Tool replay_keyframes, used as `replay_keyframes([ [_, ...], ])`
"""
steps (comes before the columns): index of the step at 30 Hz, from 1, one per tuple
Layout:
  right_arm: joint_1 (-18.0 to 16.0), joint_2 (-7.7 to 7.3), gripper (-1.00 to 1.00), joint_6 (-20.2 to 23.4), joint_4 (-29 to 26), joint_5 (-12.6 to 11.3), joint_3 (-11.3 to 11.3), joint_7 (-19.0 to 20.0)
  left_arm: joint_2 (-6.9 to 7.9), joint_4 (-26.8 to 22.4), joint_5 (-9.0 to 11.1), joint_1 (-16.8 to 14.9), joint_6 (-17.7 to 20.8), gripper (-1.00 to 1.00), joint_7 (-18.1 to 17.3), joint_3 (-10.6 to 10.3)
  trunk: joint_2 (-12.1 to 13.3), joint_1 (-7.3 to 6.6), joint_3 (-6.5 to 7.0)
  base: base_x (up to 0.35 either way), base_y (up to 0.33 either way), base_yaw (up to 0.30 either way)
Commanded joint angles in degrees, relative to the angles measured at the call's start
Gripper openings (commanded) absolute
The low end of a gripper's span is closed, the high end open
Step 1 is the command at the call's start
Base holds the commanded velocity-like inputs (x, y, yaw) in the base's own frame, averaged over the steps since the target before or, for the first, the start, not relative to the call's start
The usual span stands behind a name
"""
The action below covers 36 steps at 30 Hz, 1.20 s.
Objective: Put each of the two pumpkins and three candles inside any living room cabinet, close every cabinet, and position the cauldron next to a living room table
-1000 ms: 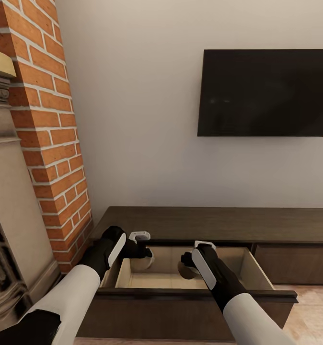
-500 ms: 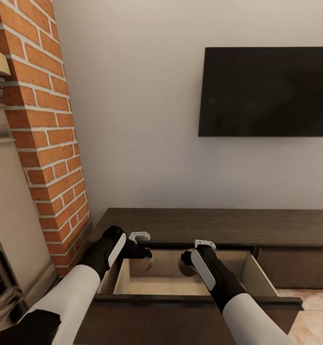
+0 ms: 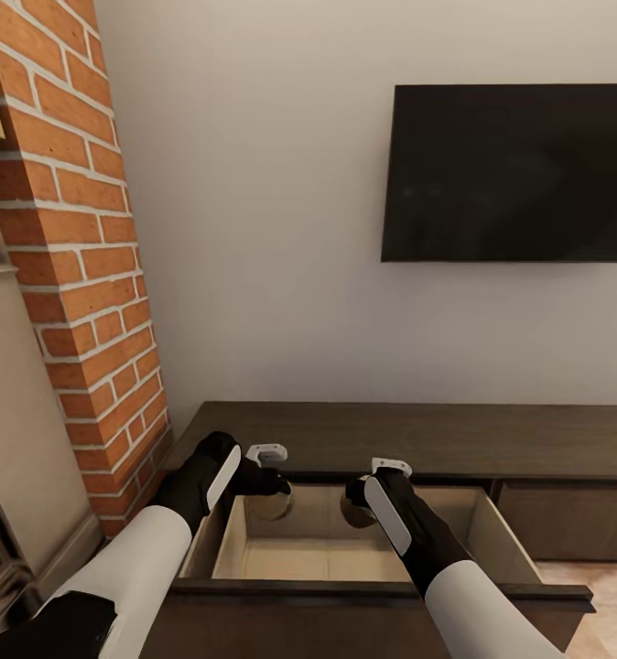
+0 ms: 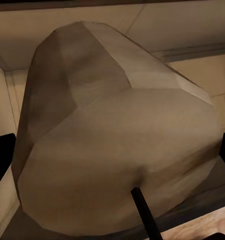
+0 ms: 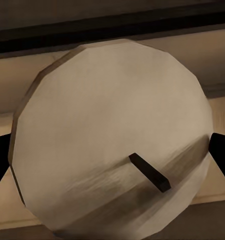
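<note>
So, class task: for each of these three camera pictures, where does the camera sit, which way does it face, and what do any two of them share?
Head view: on the robot's head, looking forward and down at the cabinet, its open drawer and a wall TV; both arms show.
Left wrist view: near the left gripper, looking along its fingers at a beige candle between them.
Right wrist view: near the right gripper, facing another candle.
Shared: both wrist views show the drawer's pale interior, as the head view does.

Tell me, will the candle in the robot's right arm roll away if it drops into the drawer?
The candle looks round with a flat top, so it would probably stand steady on end but might roll if it lands sideways. It seems stiff, maybe waxy and slippery. The drawer walls should likely stop it.
</note>
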Motion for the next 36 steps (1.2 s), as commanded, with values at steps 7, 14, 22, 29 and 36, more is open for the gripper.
replay_keyframes([
  [7, 0.0, -0.03, -1.0, 0.1, -0.1, -0.7, 0.2, -0.6, 0.0, -0.1, 0.4, 0.0, 0.3, -1.0, 0.2, -0.2, -2.4, 1.31, -1.14, 0.005, 0.0, 0.0],
  [14, 0.0, -0.09, -1.0, 0.1, -0.1, -1.0, 0.2, -0.5, -0.04, -0.1, 0.4, 0.0, 1.2, -1.0, 0.2, -0.2, -3.3, 1.87, -2.61, 0.0, 0.0, 0.0],
  [22, 0.0, -0.05, -1.0, 0.1, -0.1, -1.0, 0.2, -0.5, -0.05, -0.1, 0.4, -0.1, 1.5, -1.0, 0.2, -0.2, -3.4, 2.08, -4.38, 0.0, 0.0, 0.0],
  [29, 0.0, -0.05, -1.0, 0.1, -0.1, -1.0, 0.5, -0.3, -0.05, -0.1, 0.4, -0.1, 1.5, -1.0, 0.2, -0.2, -3.5, 2.26, -5.93, 0.0, 0.0, 0.0],
  [36, 0.0, -0.03, -1.0, 0.1, -0.1, -1.1, 0.6, 0.0, -0.05, -0.1, 0.4, -0.1, 1.5, -1.0, 0.2, -0.2, -3.6, 2.44, -7.48, 0.0, 0.0, 0.0],
])
